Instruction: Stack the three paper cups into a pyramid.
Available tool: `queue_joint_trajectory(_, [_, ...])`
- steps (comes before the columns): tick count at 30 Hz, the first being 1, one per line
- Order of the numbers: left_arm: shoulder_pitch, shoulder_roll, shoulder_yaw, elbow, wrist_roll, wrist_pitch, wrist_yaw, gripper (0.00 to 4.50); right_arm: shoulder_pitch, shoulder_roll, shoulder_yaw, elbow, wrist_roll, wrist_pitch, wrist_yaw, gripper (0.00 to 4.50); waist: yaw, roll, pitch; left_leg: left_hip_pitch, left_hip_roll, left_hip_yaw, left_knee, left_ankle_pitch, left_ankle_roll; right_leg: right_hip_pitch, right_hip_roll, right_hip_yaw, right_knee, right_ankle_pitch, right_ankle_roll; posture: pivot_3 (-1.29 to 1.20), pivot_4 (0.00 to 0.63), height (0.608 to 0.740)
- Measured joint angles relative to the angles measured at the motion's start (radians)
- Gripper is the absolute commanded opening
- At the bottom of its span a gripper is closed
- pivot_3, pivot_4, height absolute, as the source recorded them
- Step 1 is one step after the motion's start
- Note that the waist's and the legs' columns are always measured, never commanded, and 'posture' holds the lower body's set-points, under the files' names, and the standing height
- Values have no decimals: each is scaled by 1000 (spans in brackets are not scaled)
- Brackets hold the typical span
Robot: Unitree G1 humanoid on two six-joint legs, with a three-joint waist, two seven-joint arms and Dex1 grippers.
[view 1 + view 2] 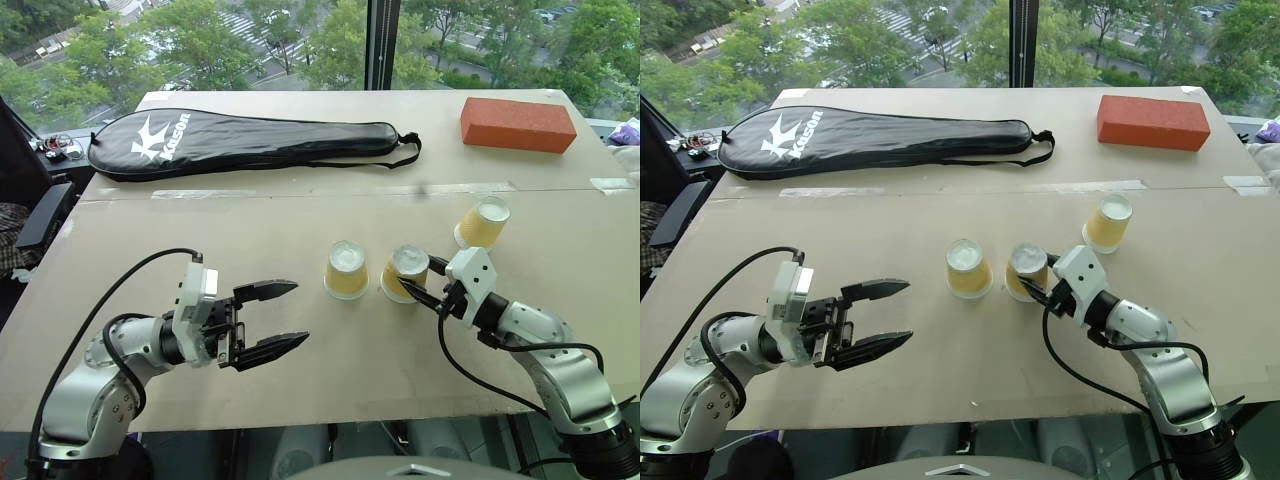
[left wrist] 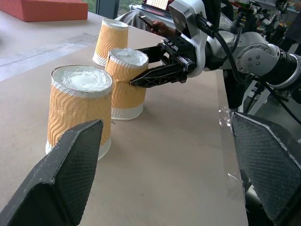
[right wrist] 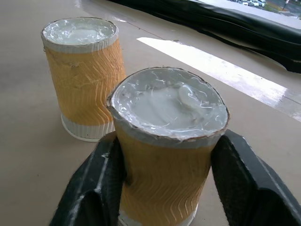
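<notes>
Nearest the camera, the left gripper hovers above the table with its fingers spread wide and nothing between them, well to the left of the middle cup. At the same depth, the right gripper brackets the middle cup: one finger stands on either side of its wall, in contact or just clear, and a firm grip cannot be confirmed. This cup stands inverted on the table, white base up. A second cup stands inverted just left of the middle cup, with a narrow gap between them. Farther back and right of the middle cup, the third cup stands alone, not yet stacked. Beyond lie a black racket bag and an orange brick.

Risk: withdrawing the fingers while they touch the wall could drag or tip the middle cup, widening the gap so the top cup cannot bridge both bases.
</notes>
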Motion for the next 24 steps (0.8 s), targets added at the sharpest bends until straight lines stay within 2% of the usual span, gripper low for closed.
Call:
queue_joint_trajectory(2, [0, 0, 0, 1, 4, -6, 0, 4500, 0, 4, 3, 3, 7, 13, 6, 4442, 1, 0, 0, 0, 0, 0, 0, 0, 0, 0, 0, 0, 0, 0, 0, 0, 150, 740])
queue_joint_trajectory(16, [-26, -3, -5, 21, 6, -11, -3, 4500, 4, -6, 4, -17, 20, 9, 43, 4442, 1, 0, 0, -1, 0, 0, 0, 0, 0, 0, 0, 0, 0, 0, 0, 0, 150, 740])
queue_joint_trajectory(24, [-32, -15, -7, 39, 12, -16, -2, 4500, 45, -78, -87, -81, 73, 10, 74, 4442, 2, 0, 0, 0, 0, 0, 0, 0, 0, 0, -1, 0, 0, -1, 2, 0, 150, 740])
